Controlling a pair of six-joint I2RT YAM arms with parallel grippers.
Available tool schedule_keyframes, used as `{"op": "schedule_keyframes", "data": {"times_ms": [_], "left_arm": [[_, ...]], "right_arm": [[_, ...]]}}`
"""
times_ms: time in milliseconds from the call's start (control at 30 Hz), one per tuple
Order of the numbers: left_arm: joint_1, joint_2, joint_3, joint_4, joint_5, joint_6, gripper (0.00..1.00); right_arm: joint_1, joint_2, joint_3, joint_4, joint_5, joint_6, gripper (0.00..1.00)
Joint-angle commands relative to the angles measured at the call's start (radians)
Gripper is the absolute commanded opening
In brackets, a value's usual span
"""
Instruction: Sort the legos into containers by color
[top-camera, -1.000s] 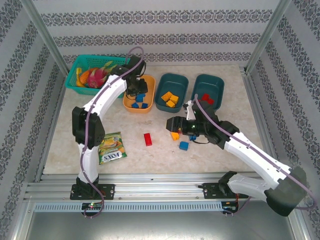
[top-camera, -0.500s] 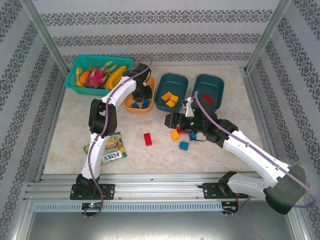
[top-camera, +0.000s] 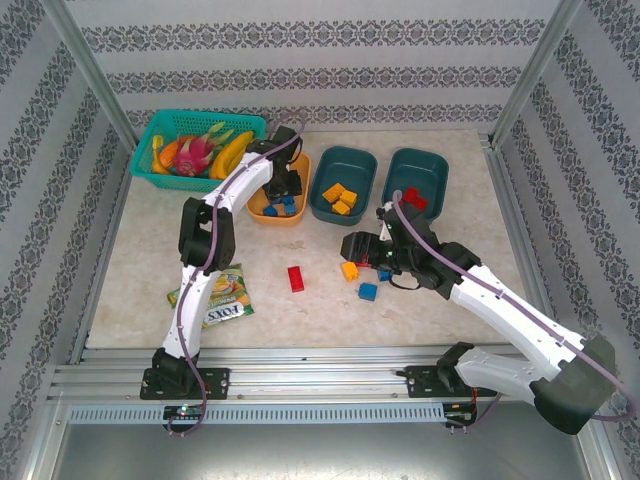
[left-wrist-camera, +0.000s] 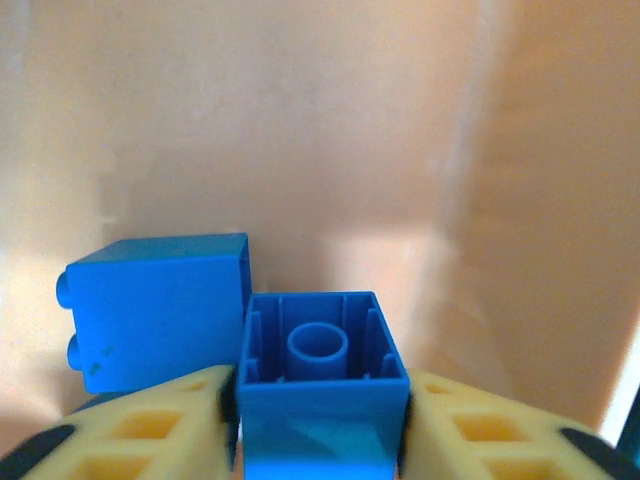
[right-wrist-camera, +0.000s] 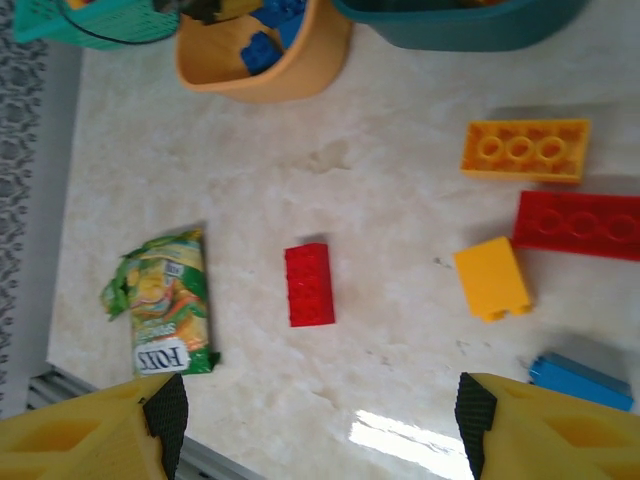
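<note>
on the left, the left gripper (top-camera: 285, 186) has dropped from above the orange tub (top-camera: 258, 211) down into it within the last second, its elbow now raised high. the left wrist view shows its jaws opening around the blue brick (left-wrist-camera: 322, 385), low inside the tub and just beside a second blue brick (left-wrist-camera: 160, 310). the brick has reached the right container and is now being released. in the middle of the tabletop (top-camera: 260, 260) a red brick (top-camera: 296, 278) lies alone, unmoved. further right, the right gripper (top-camera: 352, 245) has shifted slightly rightward and hovers with its jaws wide open, holding nothing, over a yellow brick (top-camera: 349, 270) and a loose blue brick (top-camera: 368, 291). with these legos unsorted, the job appears only partly done.
</note>
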Motion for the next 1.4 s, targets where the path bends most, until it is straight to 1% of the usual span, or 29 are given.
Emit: {"op": "schedule_keyframes", "data": {"times_ms": [0,133,200,267,333,433,533,633,700,800,867,1033,1133,1233,1367], "left_arm": [[0.01,-0.046,0.041,-0.039,-0.02,0.003,0.53],[0.011,-0.107,0.053,-0.051,-0.018,-0.004,0.6],[0.01,-0.153,0.052,-0.06,-0.013,-0.015,0.62],[0.009,-0.213,0.034,-0.062,-0.009,-0.031,0.65],[0.005,-0.293,-0.019,-0.049,0.006,-0.043,0.68],[-0.007,-0.454,-0.184,0.008,0.044,-0.066,0.75],[-0.018,-0.66,-0.45,0.128,0.118,-0.093,0.83],[-0.032,-0.883,-0.75,0.257,0.191,-0.13,0.87],[-0.049,-1.028,-0.933,0.324,0.224,-0.152,0.89],[-0.075,-1.214,-1.147,0.361,0.233,-0.198,0.89],[-0.093,-1.321,-1.25,0.371,0.233,-0.228,0.89],[-0.108,-1.545,-1.443,0.407,0.254,-0.309,0.88],[-0.108,-1.641,-1.517,0.404,0.241,-0.352,0.89],[-0.107,-1.704,-1.568,0.396,0.233,-0.391,0.89],[-0.108,-1.73,-1.587,0.394,0.232,-0.407,0.88]], "right_arm": [[0.011,0.009,0.027,-0.069,0.064,0.011,0.74],[0.011,0.038,0.043,-0.126,0.103,-0.003,0.73],[0.02,0.064,0.064,-0.169,0.139,-0.021,0.7],[0.029,0.104,0.081,-0.207,0.164,-0.035,0.69],[0.034,0.159,0.087,-0.213,0.154,-0.053,0.68],[0.049,0.278,0.115,-0.225,0.134,-0.096,0.65],[0.067,0.38,0.15,-0.216,0.133,-0.151,0.65],[0.069,0.478,0.195,-0.226,0.141,-0.19,0.67],[0.065,0.538,0.222,-0.225,0.145,-0.216,0.68],[0.061,0.624,0.264,-0.253,0.159,-0.238,0.67],[0.059,0.66,0.277,-0.256,0.16,-0.249,0.67],[0.054,0.728,0.297,-0.259,0.179,-0.28,0.63],[0.053,0.753,0.311,-0.264,0.192,-0.298,0.61],[0.051,0.765,0.319,-0.261,0.203,-0.308,0.58],[0.051,0.775,0.34,-0.282,0.218,-0.309,0.57]]}}
